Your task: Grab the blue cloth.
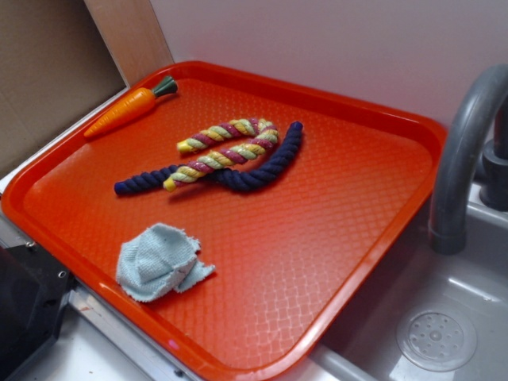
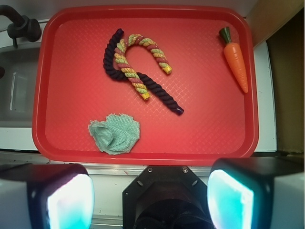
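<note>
Nearest the exterior camera, a dark block of robot hardware [image 1: 24, 313] fills the bottom-left corner, too cropped to read, so the pincer itself is not identifiable in this view. Just beyond it lies the blue cloth [image 1: 159, 262], a small pale woven rag with frayed edges, crumpled near the front-left edge of the red tray [image 1: 317, 262]. Toward the tray's middle, a dark navy rope [image 1: 238, 171] curves in an arc, and a yellow-and-pink twisted rope [image 1: 226, 147], bent into a hook shape, lies across it, touching. A toy carrot [image 1: 127, 111] rests against the far-left rim, its green top pointing toward the far corner. To the right of the tray, a grey faucet [image 1: 464, 151] rises over a grey sink [image 1: 436, 333] with a round drain.

From the wrist view, the pincer [image 2: 151, 193] is spread wide: its two fingers [image 2: 71, 200] sit at the bottom corners with the dark mount between them, nothing held. It hangs above the tray's near edge, well apart from the cloth [image 2: 114, 133], which lies near the near-left corner of the tray [image 2: 214, 129]. The two ropes [image 2: 138, 71] lie crossed farther in, and the carrot [image 2: 236, 59] sits by the right rim.
</note>
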### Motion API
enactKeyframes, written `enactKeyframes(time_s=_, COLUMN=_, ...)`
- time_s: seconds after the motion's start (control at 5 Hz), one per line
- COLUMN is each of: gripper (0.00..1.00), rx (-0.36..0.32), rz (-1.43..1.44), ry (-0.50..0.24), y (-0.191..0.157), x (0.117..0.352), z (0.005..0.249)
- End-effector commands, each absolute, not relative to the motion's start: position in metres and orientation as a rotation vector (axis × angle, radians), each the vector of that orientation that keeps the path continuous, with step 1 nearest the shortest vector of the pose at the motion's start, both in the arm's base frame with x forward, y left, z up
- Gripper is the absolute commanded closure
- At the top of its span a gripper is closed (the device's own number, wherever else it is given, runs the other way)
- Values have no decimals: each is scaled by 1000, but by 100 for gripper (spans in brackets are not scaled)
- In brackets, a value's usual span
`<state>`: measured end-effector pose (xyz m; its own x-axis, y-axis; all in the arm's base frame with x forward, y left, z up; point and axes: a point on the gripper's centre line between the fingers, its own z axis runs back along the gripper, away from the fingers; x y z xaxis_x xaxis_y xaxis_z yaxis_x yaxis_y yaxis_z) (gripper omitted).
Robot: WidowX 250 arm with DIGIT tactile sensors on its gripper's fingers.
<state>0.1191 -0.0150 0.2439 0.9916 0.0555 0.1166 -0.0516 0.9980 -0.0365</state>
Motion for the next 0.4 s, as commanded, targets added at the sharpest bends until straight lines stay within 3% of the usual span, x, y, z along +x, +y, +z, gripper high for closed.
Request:
enactKeyframes(time_s=0.0, gripper=0, rx=-33, rz=54, ry=-118, y=-15, x=119, z=244)
enactKeyframes(time_s=0.2, gripper=0, rx=21, rz=-77, ry=-131, y=-34, x=144, z=194)
